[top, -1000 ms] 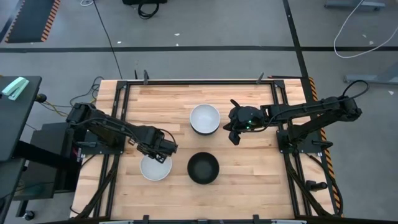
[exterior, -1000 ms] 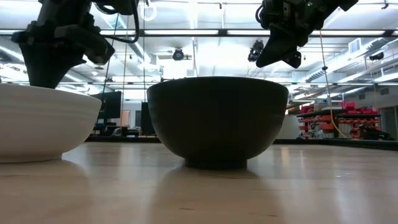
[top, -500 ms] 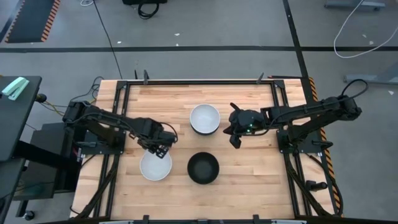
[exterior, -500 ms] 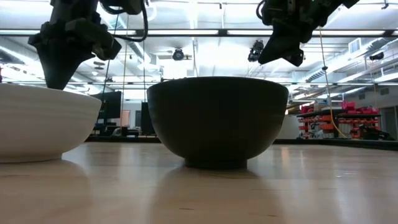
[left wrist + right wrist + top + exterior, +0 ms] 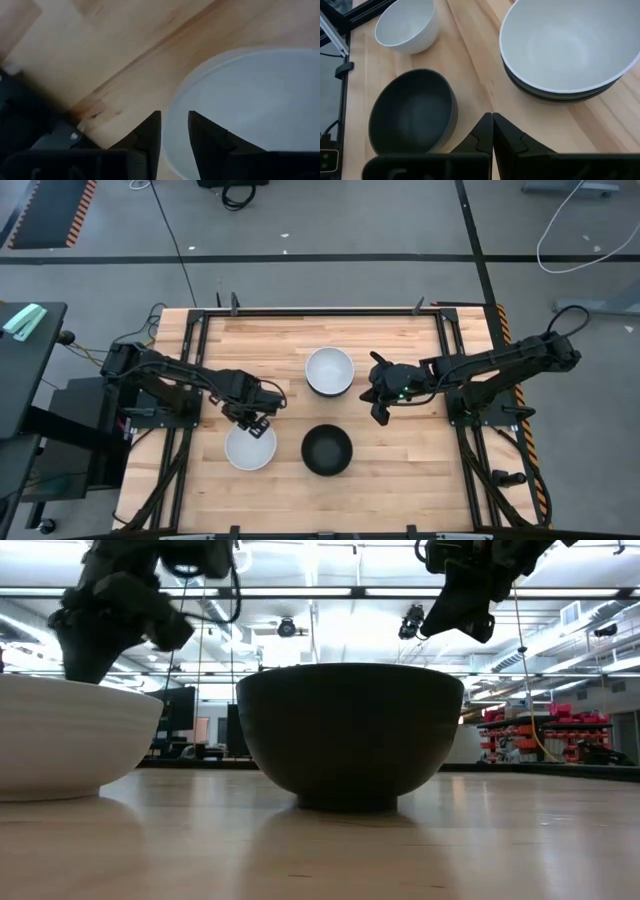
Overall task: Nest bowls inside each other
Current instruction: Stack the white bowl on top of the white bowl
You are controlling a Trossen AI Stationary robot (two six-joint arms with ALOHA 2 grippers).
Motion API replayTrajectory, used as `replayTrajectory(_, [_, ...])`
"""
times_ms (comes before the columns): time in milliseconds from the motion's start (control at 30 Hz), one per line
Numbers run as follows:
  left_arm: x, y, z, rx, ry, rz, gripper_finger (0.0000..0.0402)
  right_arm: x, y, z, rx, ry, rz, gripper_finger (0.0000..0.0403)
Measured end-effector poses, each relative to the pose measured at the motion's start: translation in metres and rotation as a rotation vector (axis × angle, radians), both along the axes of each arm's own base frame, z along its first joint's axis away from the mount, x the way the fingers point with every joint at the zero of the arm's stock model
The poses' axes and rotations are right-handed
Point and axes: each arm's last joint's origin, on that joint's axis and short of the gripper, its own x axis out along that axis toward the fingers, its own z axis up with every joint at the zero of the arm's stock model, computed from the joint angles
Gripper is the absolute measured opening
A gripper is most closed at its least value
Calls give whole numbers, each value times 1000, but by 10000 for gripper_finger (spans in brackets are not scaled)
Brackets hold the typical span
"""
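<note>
A lone white bowl (image 5: pixel 250 448) (image 5: pixel 60 735) (image 5: pixel 250 110) stands on its base near the table's front. To its right stands a black bowl (image 5: pixel 327 450) (image 5: pixel 350 730) (image 5: pixel 412 112). Farther back, a white bowl (image 5: pixel 329 371) (image 5: pixel 565 45) sits nested in black bowls (image 5: pixel 555 95). My left gripper (image 5: pixel 256 423) (image 5: pixel 174 132) is narrowly open, pointing down over the lone white bowl's far rim. My right gripper (image 5: pixel 380 415) (image 5: pixel 492 127) is shut and hovers to the right of the gap between the stack and the black bowl. My left gripper comes from above with one finger inside and one outside the lone white bowl's far rim (image 5: pixel 169 117). I cannot tell whether either finger touches the rim. The bowl stands on the table.
The wooden table top (image 5: pixel 400 470) is bare to the right of the black bowl and along the far side. Dark metal frame rails (image 5: pixel 190 380) run along the table's left and right edges. The room shows behind the bowls in the low view.
My left gripper has barely moved and still stands over the white bowl's far rim. My right gripper drifted toward the near edge, closer to the black bowl. The bowls have stayed where they were.
</note>
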Motion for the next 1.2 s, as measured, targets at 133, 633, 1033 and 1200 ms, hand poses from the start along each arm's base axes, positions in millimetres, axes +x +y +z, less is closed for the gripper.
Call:
replayTrajectory(133, [-4, 0, -15, -33, 4, 5, 105, 0, 3, 0, 8, -2, -9, 11])
replayTrajectory(633, [0, -2, -48, -106, -153, 45, 94, -1, 5, 0, 39, -4, -30, 11])
replayTrajectory(1033, [2, -2, -47, -104, -167, 54, 15, -1, 4, 0, 27, -8, -54, 11])
replayTrajectory(1200, [8, 1, -38, -57, -199, 54, 9, -1, 4, 0, 27, -8, -55, 11])
